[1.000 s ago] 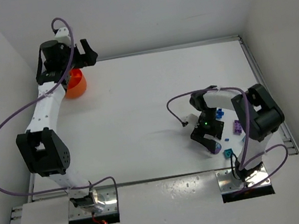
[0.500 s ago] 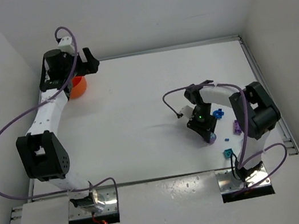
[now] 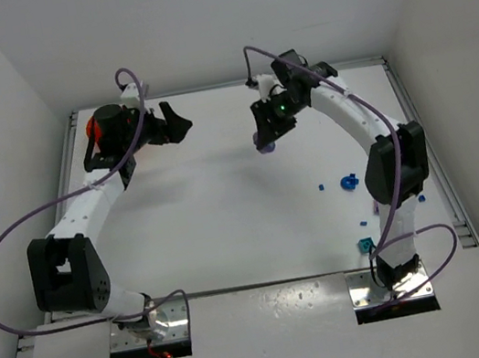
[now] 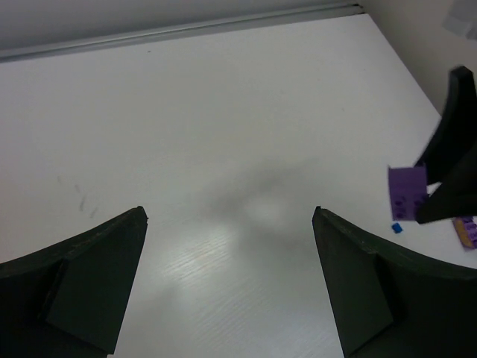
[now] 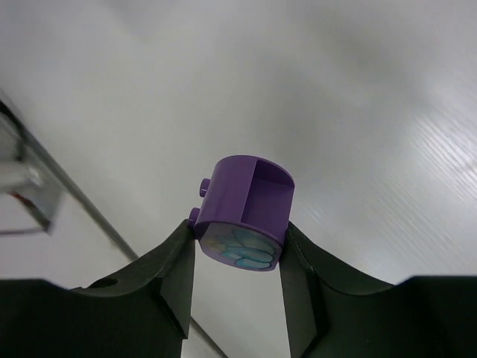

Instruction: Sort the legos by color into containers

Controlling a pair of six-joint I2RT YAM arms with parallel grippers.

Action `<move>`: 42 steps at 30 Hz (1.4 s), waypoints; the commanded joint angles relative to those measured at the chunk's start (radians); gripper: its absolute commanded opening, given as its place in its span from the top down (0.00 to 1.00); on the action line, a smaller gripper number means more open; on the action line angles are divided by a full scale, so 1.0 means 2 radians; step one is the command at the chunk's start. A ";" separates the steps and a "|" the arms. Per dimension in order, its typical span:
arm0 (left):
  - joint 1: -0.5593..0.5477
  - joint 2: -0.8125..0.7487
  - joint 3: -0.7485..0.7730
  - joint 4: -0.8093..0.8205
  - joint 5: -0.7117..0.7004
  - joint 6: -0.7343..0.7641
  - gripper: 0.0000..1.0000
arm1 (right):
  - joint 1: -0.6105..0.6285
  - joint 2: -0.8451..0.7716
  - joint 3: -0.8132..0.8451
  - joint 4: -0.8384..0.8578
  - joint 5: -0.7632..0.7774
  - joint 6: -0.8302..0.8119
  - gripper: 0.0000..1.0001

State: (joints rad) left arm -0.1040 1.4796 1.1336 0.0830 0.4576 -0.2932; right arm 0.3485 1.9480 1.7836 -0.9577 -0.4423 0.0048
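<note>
- Swinging away from the near-side scatter, the right gripper (image 3: 265, 130) now hangs far out, clamped on a purple brick (image 5: 250, 212).
- Opposite it, the left gripper (image 3: 175, 121) has turned inward, spread wide and empty, with the orange bowl (image 3: 93, 128) behind its wrist. This looks like a handover.
- The blue and teal legos (image 3: 348, 182) lie well behind the right gripper, unsorted.

Purple lego (image 5: 246, 212) aloft (rounded), orange bowl (image 3: 93, 127) far-left

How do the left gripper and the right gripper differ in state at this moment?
The left gripper is open and empty; the right gripper is shut on a purple lego. The left gripper is close to the orange bowl; the right gripper is well away from it. Both are above the far part of the table.
</note>
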 commanded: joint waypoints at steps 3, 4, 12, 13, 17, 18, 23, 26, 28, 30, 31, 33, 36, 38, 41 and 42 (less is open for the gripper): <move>-0.023 -0.030 -0.023 0.047 0.063 -0.032 0.03 | -0.022 0.039 0.049 0.141 -0.133 0.250 1.00; -0.029 -0.023 -0.023 0.047 0.069 -0.037 0.03 | -0.022 0.045 0.042 0.191 -0.158 0.286 1.00; -0.101 -0.003 -0.006 0.044 0.086 -0.018 0.05 | -0.033 0.059 0.064 0.244 -0.129 0.445 1.00; -0.105 0.003 -0.006 0.044 0.096 -0.018 0.05 | -0.033 0.064 0.072 0.244 -0.119 0.449 1.00; -0.112 0.041 0.001 0.093 0.126 -0.102 0.05 | -0.024 0.065 0.082 0.253 -0.120 0.459 1.00; -0.112 0.041 0.001 0.093 0.126 -0.108 0.05 | -0.024 0.065 0.082 0.259 -0.128 0.459 1.00; -0.112 0.063 0.021 0.108 0.117 -0.130 0.09 | -0.024 0.048 0.060 0.265 -0.140 0.459 1.00; -0.112 0.069 0.027 0.115 0.106 -0.140 0.12 | -0.024 0.036 0.039 0.269 -0.151 0.459 1.00; -0.112 0.074 0.031 0.120 0.102 -0.146 0.12 | -0.029 0.031 0.034 0.269 -0.151 0.459 1.00; -0.118 0.074 0.038 0.120 0.097 -0.146 0.12 | -0.029 0.031 0.028 0.275 -0.155 0.459 1.00; -0.118 0.074 0.042 0.120 0.092 -0.146 0.12 | -0.029 0.026 0.028 0.275 -0.155 0.459 1.00; -0.118 0.079 0.042 0.120 0.080 -0.146 0.14 | -0.029 0.026 0.028 0.280 -0.161 0.459 1.00; -0.122 0.084 0.047 0.120 0.075 -0.146 0.15 | -0.024 0.026 0.028 0.285 -0.165 0.459 1.00; -0.127 0.090 0.051 0.111 0.064 -0.141 0.17 | -0.024 0.026 0.023 0.290 -0.176 0.465 1.00; -0.127 0.099 0.058 0.107 0.057 -0.131 0.18 | -0.024 0.026 0.023 0.308 -0.199 0.469 1.00; -0.132 0.099 0.058 0.107 0.057 -0.131 0.18 | -0.024 0.026 0.023 0.308 -0.199 0.469 1.00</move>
State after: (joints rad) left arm -0.3489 1.6699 1.2076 0.2768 0.5938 -0.5655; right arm 0.2970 2.0651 1.8305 -0.4065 -0.7876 0.9199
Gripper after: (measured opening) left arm 0.823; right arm 0.437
